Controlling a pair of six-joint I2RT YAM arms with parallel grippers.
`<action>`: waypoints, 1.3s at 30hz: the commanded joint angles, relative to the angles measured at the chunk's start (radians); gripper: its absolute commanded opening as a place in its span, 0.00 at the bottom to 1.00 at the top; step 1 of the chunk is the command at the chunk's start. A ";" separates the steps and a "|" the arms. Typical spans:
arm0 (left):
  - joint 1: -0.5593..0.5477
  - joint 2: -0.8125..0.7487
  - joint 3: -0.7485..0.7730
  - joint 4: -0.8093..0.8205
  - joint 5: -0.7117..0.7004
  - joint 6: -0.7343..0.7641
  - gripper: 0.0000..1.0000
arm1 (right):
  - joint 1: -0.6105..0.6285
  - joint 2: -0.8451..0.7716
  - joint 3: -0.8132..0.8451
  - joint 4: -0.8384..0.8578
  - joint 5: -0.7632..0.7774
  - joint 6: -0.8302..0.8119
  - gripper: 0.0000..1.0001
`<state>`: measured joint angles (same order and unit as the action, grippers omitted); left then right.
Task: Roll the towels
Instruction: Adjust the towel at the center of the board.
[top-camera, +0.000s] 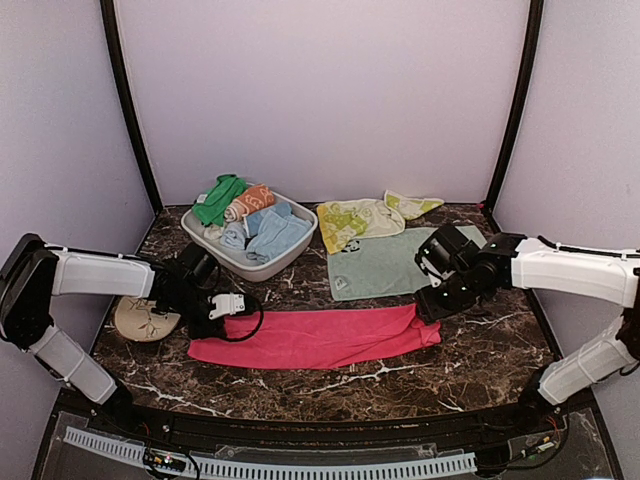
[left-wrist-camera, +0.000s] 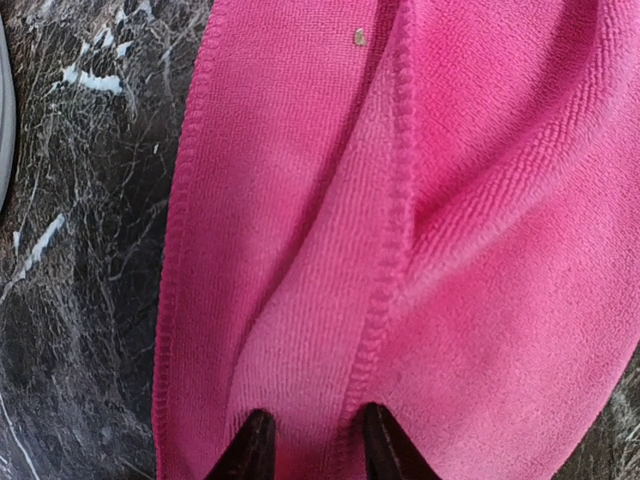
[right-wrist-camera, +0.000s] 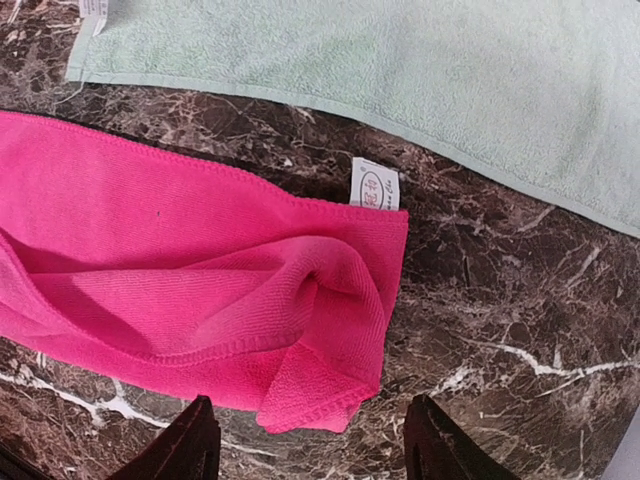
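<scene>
Top external view, with the long plain hot-pink cloth towel (top-camera: 320, 340) as landmark: lies stretched left to right on dark marbled worktop (top-camera: 350, 390), flat, not yet rolled, rumpled at both ends. At its left end, left hand (top-camera: 226, 305), low and against the cloth. At its right end, right hand (top-camera: 432, 303), over the corner. Just behind its right half, larger pale mint terry towel (top-camera: 395, 262), spread flat, parted from it by a strip of bare marble. Further behind, yellow-lime patterned towel (top-camera: 360, 218), crumpled, touching the mint one's far edge. Behind its left half, grey plastic basin (top-camera: 262, 270) holding a green roll (top-camera: 220, 198), an orange roll (top-camera: 248, 203) and a light-blue roll (top-camera: 276, 232). Left of its left end, under the left arm, round tan disc with leaf print (top-camera: 140, 320).

Left wrist view: fingertips (left-wrist-camera: 250, 450) set narrowly apart on the pink towel (left-wrist-camera: 470, 250), with a strip of cloth and a stitched hem running up between them and folds fanning away from the tips. Cannot tell whether pinched or merely pressed.

Right wrist view: right hand (right-wrist-camera: 310, 440) open, fingers wide apart, above the pink towel's (right-wrist-camera: 150, 250) folded-over right corner. White label (right-wrist-camera: 374, 184) sticks out at that end's far edge. Beyond it, mint towel (right-wrist-camera: 450, 90) lying flat.
</scene>
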<state>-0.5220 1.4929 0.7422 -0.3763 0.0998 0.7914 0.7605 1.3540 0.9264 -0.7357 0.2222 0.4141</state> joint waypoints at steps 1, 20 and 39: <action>-0.003 0.000 -0.026 0.019 -0.018 -0.006 0.34 | 0.011 -0.023 -0.001 0.069 0.011 -0.082 0.63; 0.019 -0.202 0.031 -0.177 0.025 -0.021 0.00 | 0.011 0.117 0.060 0.110 -0.056 -0.104 0.40; 0.019 -0.167 -0.021 -0.074 -0.036 -0.024 0.29 | 0.009 0.106 0.039 0.097 -0.063 -0.084 0.43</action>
<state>-0.5079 1.3201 0.7357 -0.5156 0.0906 0.7631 0.7609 1.4773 0.9703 -0.6437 0.1535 0.3187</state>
